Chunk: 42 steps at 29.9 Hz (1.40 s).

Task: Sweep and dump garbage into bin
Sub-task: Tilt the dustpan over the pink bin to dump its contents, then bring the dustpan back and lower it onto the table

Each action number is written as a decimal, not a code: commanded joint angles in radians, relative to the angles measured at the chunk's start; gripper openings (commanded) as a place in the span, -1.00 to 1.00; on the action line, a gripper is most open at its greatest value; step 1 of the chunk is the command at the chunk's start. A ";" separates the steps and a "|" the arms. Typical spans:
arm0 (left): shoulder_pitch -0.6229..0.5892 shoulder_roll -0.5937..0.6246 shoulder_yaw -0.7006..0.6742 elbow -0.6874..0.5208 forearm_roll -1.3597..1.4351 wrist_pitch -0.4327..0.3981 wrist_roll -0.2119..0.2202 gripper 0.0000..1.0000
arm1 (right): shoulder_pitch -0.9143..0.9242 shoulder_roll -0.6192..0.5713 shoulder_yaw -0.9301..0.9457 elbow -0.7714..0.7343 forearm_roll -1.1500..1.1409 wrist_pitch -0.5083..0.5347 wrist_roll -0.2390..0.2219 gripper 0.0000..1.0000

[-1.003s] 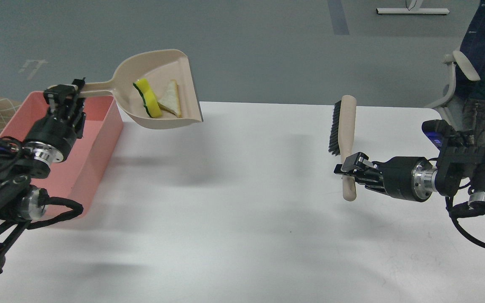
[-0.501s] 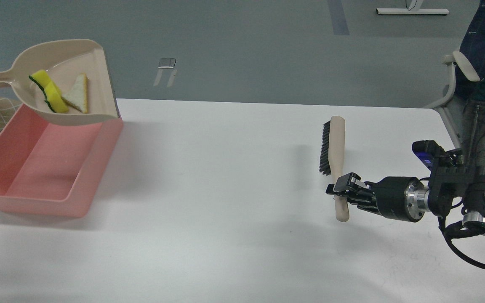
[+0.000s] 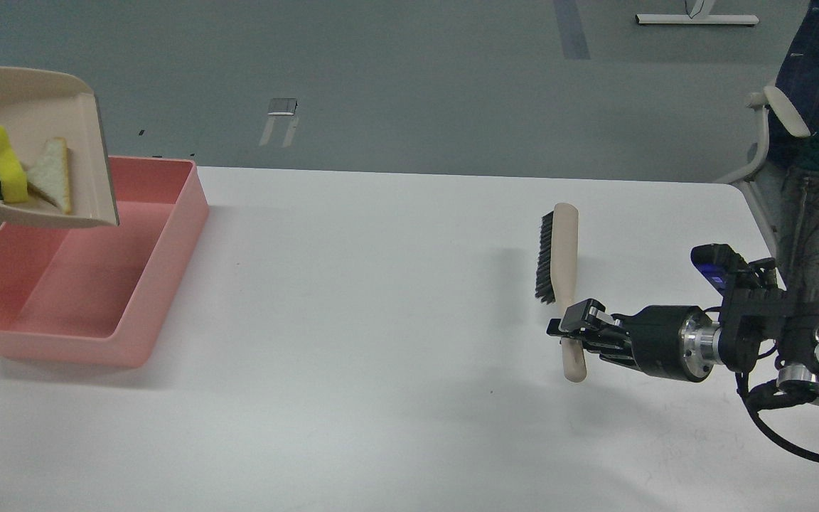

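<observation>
The beige dustpan (image 3: 61, 121) hangs above the left part of the salmon-pink bin (image 3: 161, 235), partly cut off by the view's left edge. In it lie the yellow sponge with a dark green layer (image 3: 3, 173) and the triangular bread slice (image 3: 49, 174). My left gripper is out of view past the left edge. My right gripper (image 3: 571, 333) is shut on the handle of a beige brush with black bristles (image 3: 559, 256), held above the table at the right.
The white table (image 3: 381, 320) spans the view; the bin sits at its left end. A chair (image 3: 772, 135) and a person's legs stand beyond the table's far right corner. Grey floor lies behind.
The dustpan with the sponge and bread has moved left, from the table's side to above the bin. My left arm has left the view. The brush has lowered slightly.
</observation>
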 commanded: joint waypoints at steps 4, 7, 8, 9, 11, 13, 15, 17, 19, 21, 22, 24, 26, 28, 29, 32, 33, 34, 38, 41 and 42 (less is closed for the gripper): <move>0.000 0.015 0.002 -0.002 0.232 0.092 -0.002 -1.00 | 0.000 0.009 -0.002 0.000 -0.001 0.000 0.000 -1.00; -0.001 0.017 0.005 -0.002 0.316 0.142 -0.002 -1.00 | 0.000 0.009 -0.002 0.002 -0.001 0.000 0.000 -1.00; -0.001 0.020 0.007 -0.002 0.357 0.163 -0.002 -1.00 | 0.000 0.009 -0.002 0.002 -0.001 0.000 0.000 -1.00; -0.001 0.023 0.008 -0.002 0.379 0.175 -0.002 -1.00 | 0.000 0.009 -0.002 0.002 -0.001 0.000 0.000 -1.00; -0.001 0.032 0.010 -0.002 0.431 0.206 -0.002 -1.00 | 0.000 0.009 -0.002 0.002 -0.001 0.000 0.000 -1.00; -0.001 0.054 0.010 -0.008 0.453 0.232 -0.002 -1.00 | 0.000 0.009 -0.002 0.002 -0.001 0.000 0.000 -1.00; -0.001 0.070 0.010 -0.010 0.453 0.238 -0.002 -1.00 | 0.000 0.009 -0.002 0.000 -0.001 0.000 0.000 -1.00; 0.000 0.095 0.013 -0.011 0.454 0.248 -0.002 -1.00 | 0.000 0.009 0.000 0.000 -0.001 0.000 0.000 -1.00; 0.000 0.118 0.016 -0.016 0.462 0.264 -0.002 -1.00 | 0.000 0.009 0.000 0.000 -0.001 0.000 0.000 -1.00; 0.000 0.127 0.016 -0.016 0.467 0.272 -0.002 -1.00 | 0.000 0.009 0.000 -0.001 -0.001 0.000 0.000 -1.00; 0.000 0.137 0.014 -0.018 0.465 0.277 -0.002 -1.00 | -0.001 0.010 0.000 -0.001 -0.001 0.000 0.000 -1.00; -0.010 0.149 0.010 -0.018 0.458 0.280 -0.002 -1.00 | -0.001 0.010 0.000 -0.001 -0.001 0.000 0.000 -1.00; -0.018 0.166 -0.003 -0.022 0.448 0.280 -0.002 -1.00 | -0.001 0.010 0.000 -0.001 -0.001 0.000 0.000 -1.00; -0.039 0.172 -0.007 -0.042 0.427 0.278 -0.002 -1.00 | -0.003 0.010 0.000 -0.003 -0.001 0.000 0.000 -1.00; -0.056 0.170 -0.007 -0.056 0.413 0.274 -0.002 -1.00 | -0.003 0.009 0.000 -0.003 -0.001 0.000 0.000 -1.00; -0.121 0.157 0.005 -0.135 0.317 0.246 -0.002 -1.00 | -0.001 0.007 -0.002 -0.007 -0.001 0.000 0.000 -1.00; -0.122 0.157 0.003 -0.157 0.295 0.235 -0.002 -1.00 | -0.001 0.007 -0.002 -0.007 -0.001 0.000 0.000 -1.00; -0.124 0.152 0.002 -0.203 0.249 0.212 -0.002 -1.00 | -0.003 0.003 -0.002 -0.003 -0.001 0.000 0.000 -1.00; -0.156 0.083 0.000 -0.312 0.128 0.127 0.063 -1.00 | -0.003 -0.003 0.001 -0.001 -0.001 0.000 0.000 -1.00; -0.203 -0.015 0.000 -0.361 0.083 0.033 0.137 -1.00 | -0.003 -0.003 0.003 -0.001 -0.001 0.000 0.000 -1.00; -0.226 -0.093 0.002 -0.370 0.070 -0.013 0.183 -1.00 | -0.005 -0.005 0.003 -0.001 -0.001 0.000 0.002 -1.00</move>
